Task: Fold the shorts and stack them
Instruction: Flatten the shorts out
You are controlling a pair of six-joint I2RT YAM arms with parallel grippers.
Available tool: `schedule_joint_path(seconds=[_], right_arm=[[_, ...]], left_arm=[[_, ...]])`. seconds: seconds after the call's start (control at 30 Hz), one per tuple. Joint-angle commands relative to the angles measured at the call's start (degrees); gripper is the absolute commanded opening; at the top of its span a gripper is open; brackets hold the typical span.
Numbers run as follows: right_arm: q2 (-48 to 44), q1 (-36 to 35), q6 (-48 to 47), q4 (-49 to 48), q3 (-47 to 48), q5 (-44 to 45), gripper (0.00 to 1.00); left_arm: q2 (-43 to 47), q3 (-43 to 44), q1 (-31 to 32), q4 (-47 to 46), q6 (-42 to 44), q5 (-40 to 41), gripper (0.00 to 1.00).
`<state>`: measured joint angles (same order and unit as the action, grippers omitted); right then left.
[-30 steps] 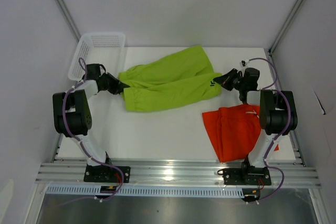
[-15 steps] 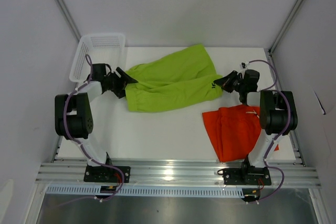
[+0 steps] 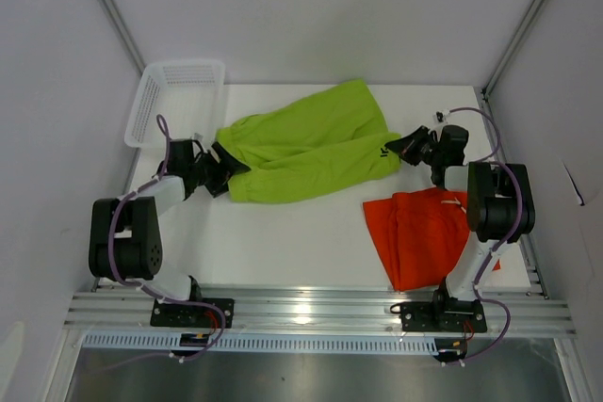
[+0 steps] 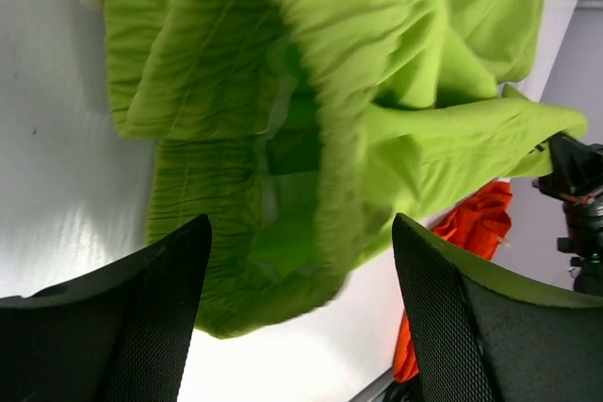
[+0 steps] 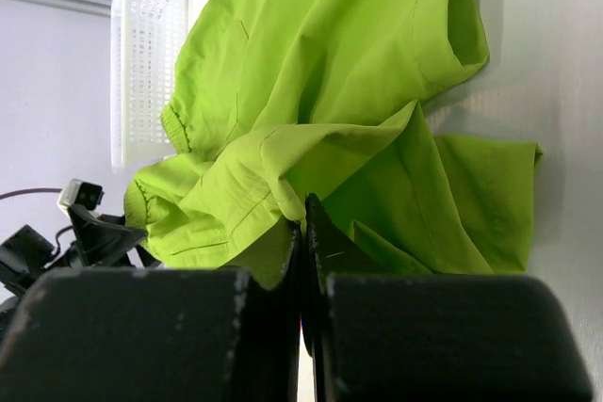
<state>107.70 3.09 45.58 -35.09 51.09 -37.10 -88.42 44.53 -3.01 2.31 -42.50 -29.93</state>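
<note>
**A:** How far along is this?

**B:** Early, I judge; the lime green shorts [image 3: 306,143] lie spread and unfolded across the far half of the table [image 3: 283,242]; the orange shorts [image 3: 415,233] sit rumpled at the near right corner, partly under the right arm; I cannot tell whether they are properly folded; nothing is stacked.

**A:** Which way does the green pair run?

**B:** Its long axis runs left to right, roughly along the far edge, tilted a little; the waistband points to the left edge, near the white basket [image 3: 179,91] in the far left corner; the leg hems point to the right edge, one leg angling toward the far edge.

**A:** And the jaws?

**B:** The left gripper [image 3: 224,168] stands wide at the waistband, gripping nothing; the right gripper [image 3: 400,146] is pressed tight on a pinch of green hem.

**A:** What remains?

**B:** Nearly everything, by my reckoning; the green pair needs folding, the orange perhaps tidying, then one set on the other.
</note>
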Motion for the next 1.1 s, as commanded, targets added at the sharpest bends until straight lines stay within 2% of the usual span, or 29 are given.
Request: schedule_joint_path(seconds=[0.0, 0.13, 0.43, 0.6, 0.73, 0.8, 0.9, 1.07], right_arm=[[0.14, 0.51, 0.56, -3.4, -0.46, -1.13, 0.0], [-0.03, 0.51, 0.56, -3.58, -0.73, -1.39, 0.0], [0.23, 0.6, 0.74, -3.84, -0.82, -1.92, 0.0], [0.93, 0.6, 1.18, -3.76, -0.29, -2.18, 0.0], [2.07, 0.6, 1.0, -0.95, 1.38, -1.39, 0.0], [2.43, 0.69, 1.35, -1.21, 1.47, -1.22, 0.0], [2.78, 0.69, 1.09, -0.16, 2.26, -0.87, 0.0], [3.3, 0.69, 1.26, 0.29, 3.14, -0.69, 0.0]], left_arm=[[1.15, -3.39, 0.54, -7.31, 2.51, 0.85, 0.79], [0.79, -5.94, 0.54, -10.65, 3.48, 0.05, 0.76], [7.12, -14.65, 0.28, -19.79, 4.27, -1.18, 0.71], [8.62, -16.41, -1.74, -23.22, 4.01, -5.3, 0.73], [8.09, -19.21, -4.46, -30.59, 1.72, -10.75, 0.72], [7.48, -19.31, -4.9, -31.58, 1.89, -11.99, 0.69], [5.81, -19.31, -5.61, -32.27, 2.6, -14.09, 0.55], [5.89, -19.75, -5.52, -30.26, 4.97, -14.19, 0.5]])
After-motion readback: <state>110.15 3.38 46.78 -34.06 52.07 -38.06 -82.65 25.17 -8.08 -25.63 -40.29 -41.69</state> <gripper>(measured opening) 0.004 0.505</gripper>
